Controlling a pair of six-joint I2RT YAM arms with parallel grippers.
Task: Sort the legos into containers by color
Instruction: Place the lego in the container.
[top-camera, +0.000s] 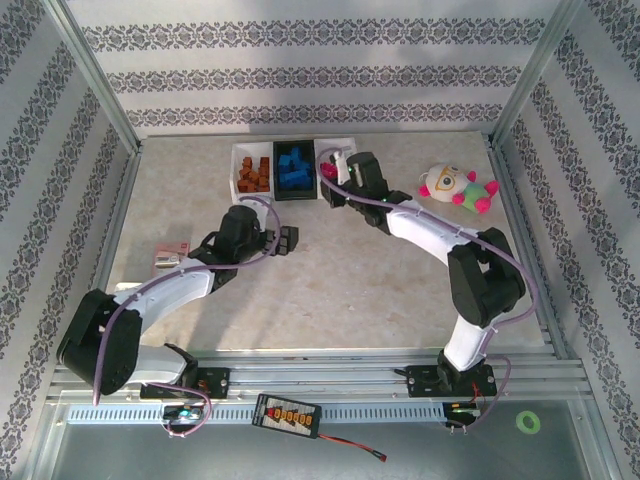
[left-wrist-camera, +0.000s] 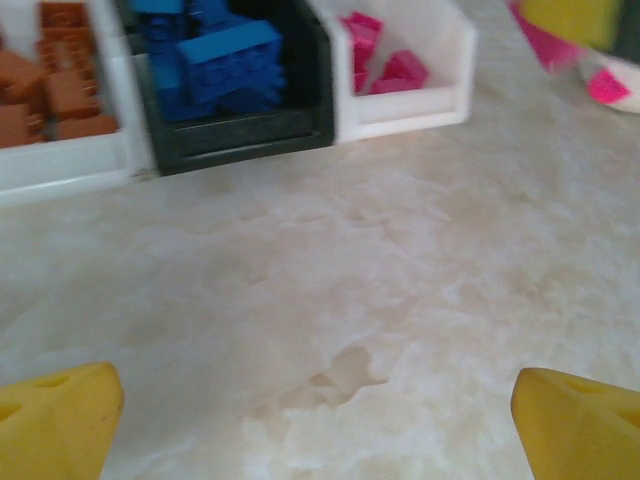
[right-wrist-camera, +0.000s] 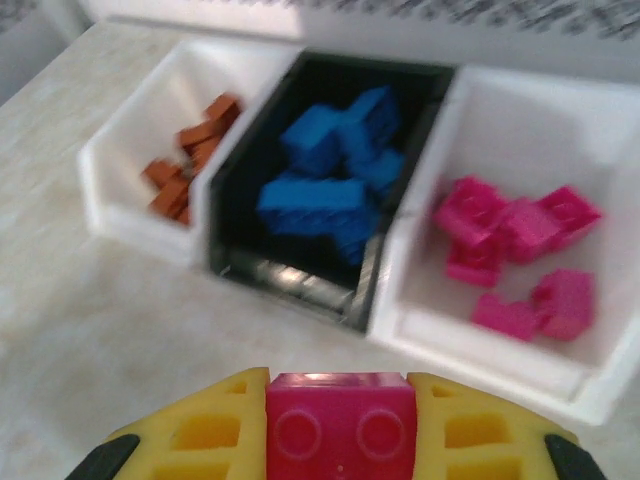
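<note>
Three containers stand in a row at the back of the table: a white bin (top-camera: 238, 165) of orange-brown legos (right-wrist-camera: 190, 165), a black bin (right-wrist-camera: 290, 280) of blue legos (right-wrist-camera: 330, 180), and a white bin (right-wrist-camera: 480, 350) of pink legos (right-wrist-camera: 520, 250). My right gripper (right-wrist-camera: 338, 400) hovers just in front of the bins, its yellow fingers shut on a magenta pink lego (right-wrist-camera: 340, 440) with the studs facing the camera. My left gripper (left-wrist-camera: 320, 420) is open over bare table a little nearer than the bins, with nothing between its fingertips (left-wrist-camera: 55, 420).
A plush toy (top-camera: 455, 187) lies at the back right. A flat red-and-white packet (top-camera: 170, 255) sits beside the left arm. Patterned walls and metal posts enclose the table. A small meter (top-camera: 287, 417) rests on the front rail.
</note>
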